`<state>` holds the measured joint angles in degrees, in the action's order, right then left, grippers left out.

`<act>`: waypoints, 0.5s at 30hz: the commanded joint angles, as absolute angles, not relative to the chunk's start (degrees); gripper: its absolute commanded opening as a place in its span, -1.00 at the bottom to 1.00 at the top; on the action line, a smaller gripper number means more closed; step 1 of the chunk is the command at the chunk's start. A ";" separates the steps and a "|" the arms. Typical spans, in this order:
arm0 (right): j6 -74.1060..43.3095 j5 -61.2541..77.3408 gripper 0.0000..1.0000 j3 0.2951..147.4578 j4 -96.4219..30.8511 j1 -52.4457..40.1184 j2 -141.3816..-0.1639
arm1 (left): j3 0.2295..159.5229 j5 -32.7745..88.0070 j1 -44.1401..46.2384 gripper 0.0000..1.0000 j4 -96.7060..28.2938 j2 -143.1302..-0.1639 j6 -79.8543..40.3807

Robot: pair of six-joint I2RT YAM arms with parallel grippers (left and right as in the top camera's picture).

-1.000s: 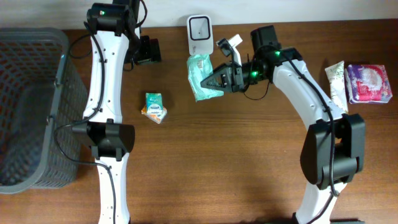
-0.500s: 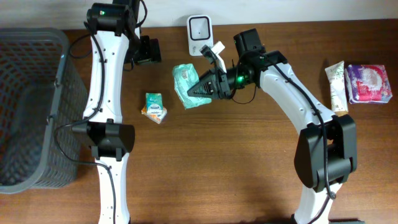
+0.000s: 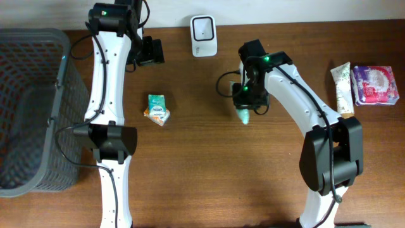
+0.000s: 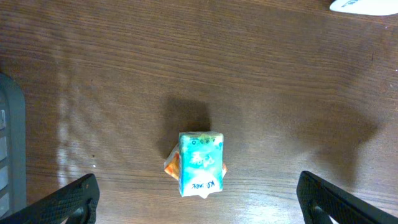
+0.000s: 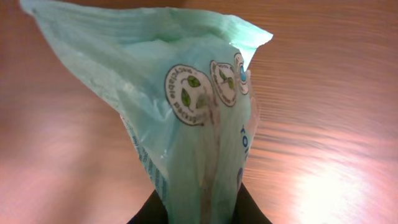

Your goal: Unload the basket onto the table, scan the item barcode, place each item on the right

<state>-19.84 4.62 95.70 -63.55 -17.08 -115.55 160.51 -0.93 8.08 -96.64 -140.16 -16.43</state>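
Toward the middle of the worktop (image 3: 209, 171), your right pincer (image 5: 199, 210) pinches a pale green plastic pouch (image 5: 193, 118) by one end, probably so its barcode can be turned toward the white box scanner (image 3: 203, 28) nearby. Your left pincer (image 4: 199, 200) gapes wide, empty.

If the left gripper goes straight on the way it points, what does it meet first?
Probably the small teal pack, lying on the table between the left gripper's open jaws in its wrist view; depth is unclear.

The pale green plastic packet (image 5: 193, 106), crumpled and printed with round leaf badges, is pinched at one end by the right gripper (image 5: 199, 214). The small white scanner (image 3: 204, 27) stands at the table's far edge, well apart from it.
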 commanded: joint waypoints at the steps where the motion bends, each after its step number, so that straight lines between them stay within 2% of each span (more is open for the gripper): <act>1: -27.97 -9.10 -0.71 93.65 -62.26 -17.30 -114.89 | 161.27 -1.50 8.12 0.98 -96.71 -140.25 -15.75; 5: -27.94 -13.63 -0.68 85.10 -57.65 -17.30 -114.91 | 161.27 -1.50 8.12 0.98 -96.71 -140.25 -15.75; 7: -27.51 -13.78 -0.59 83.37 -56.71 -17.30 -114.91 | 161.27 -1.50 8.12 0.99 -96.71 -140.25 -15.75; 9: -26.39 -13.78 -0.33 83.02 -56.42 -17.45 -114.91 | 161.27 -1.50 8.12 0.98 -96.71 -140.25 -15.75; 13: -23.79 -7.99 0.36 83.92 -56.73 -19.14 -114.89 | 161.27 -1.50 8.12 0.98 -96.71 -140.25 -15.75; 15: -21.28 -1.32 0.46 87.29 -58.43 -19.11 -114.89 | 161.27 -1.50 8.12 0.98 -96.71 -140.25 -15.75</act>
